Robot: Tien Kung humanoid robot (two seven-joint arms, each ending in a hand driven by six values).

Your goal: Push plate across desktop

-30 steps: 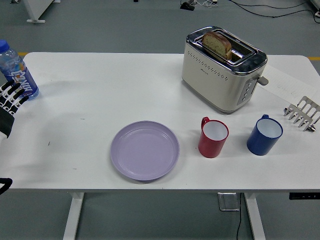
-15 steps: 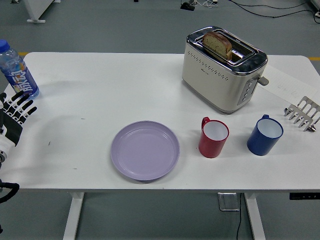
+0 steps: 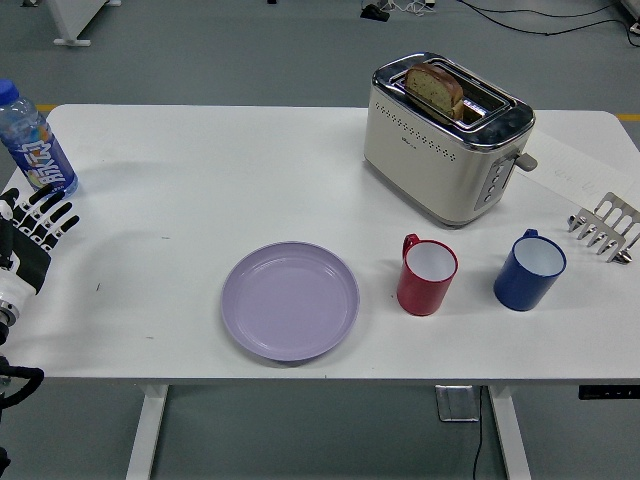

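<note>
A lilac plate (image 3: pixel 290 300) lies flat near the front edge of the white table (image 3: pixel 200 180), a little left of centre. My left hand (image 3: pixel 35 225) hovers over the table's left edge, well to the left of the plate, its black-and-white fingers (image 3: pixel 52 212) spread and holding nothing. The right arm does not show.
A water bottle (image 3: pixel 32 142) stands at the far left, just behind my left hand. Right of the plate stand a red mug (image 3: pixel 427 275) and a blue mug (image 3: pixel 529 270). A cream toaster (image 3: pixel 447 136) with bread sits at the back right; a metal rack (image 3: pixel 605 228) lies by the right edge.
My left hand has come in from the left edge, moving right and slightly forward over the table. The plate and the other objects have not moved.
</note>
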